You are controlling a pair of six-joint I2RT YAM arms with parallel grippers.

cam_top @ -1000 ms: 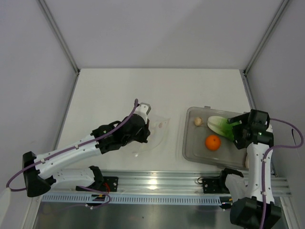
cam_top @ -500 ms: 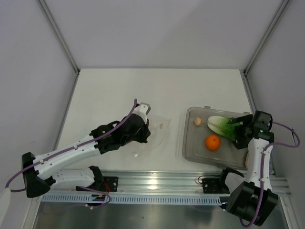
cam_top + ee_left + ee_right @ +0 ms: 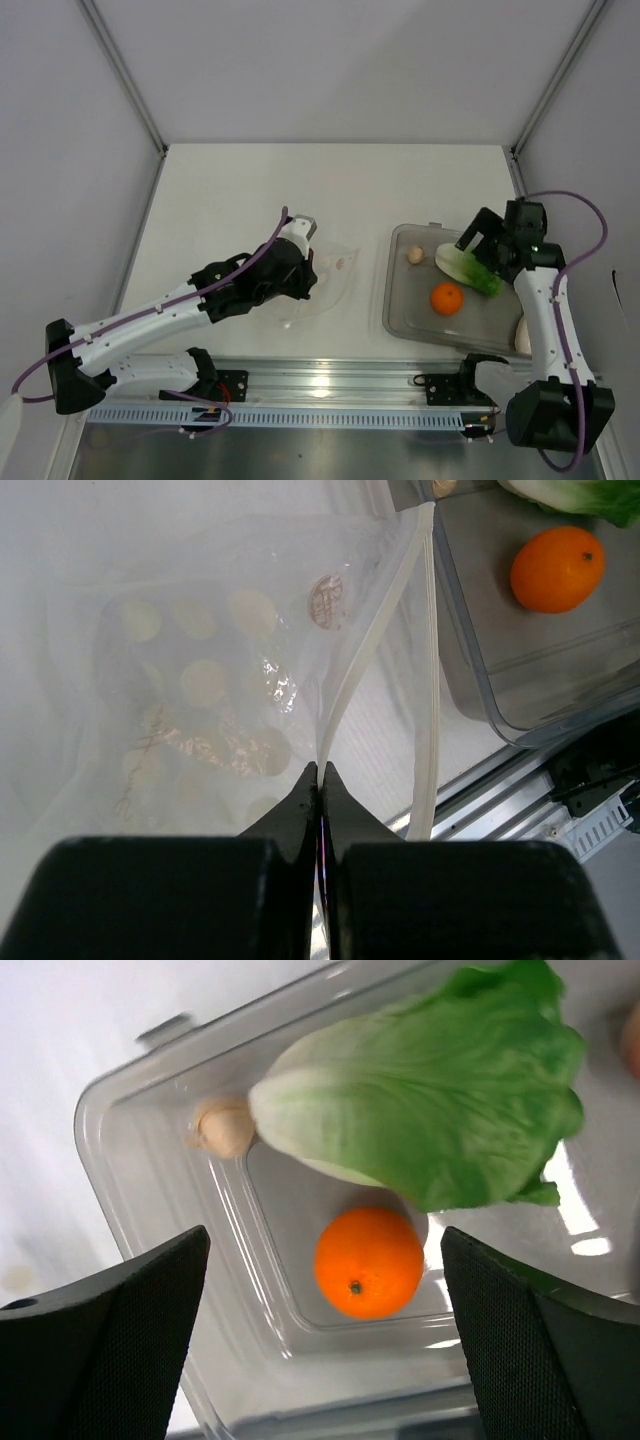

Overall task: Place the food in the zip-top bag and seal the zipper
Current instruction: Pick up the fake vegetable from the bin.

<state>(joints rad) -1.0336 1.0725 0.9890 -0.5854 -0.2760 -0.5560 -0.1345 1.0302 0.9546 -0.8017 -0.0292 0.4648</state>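
Clear bag (image 3: 180,660) edge in left hand (image 3: 321,780)

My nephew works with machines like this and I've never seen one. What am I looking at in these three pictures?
Two white robot arms are bolted at the near edge of a table. The wide picture looks down from above. The other two come from a small camera on each wrist. The left hand is pinched shut on the mouth edge of a clear bag, holding that edge up above the table. The right hand is open and empty, above a clear tray. The tray holds a lettuce, an orange and a small pale piece. That food has not yet gone into the bag.
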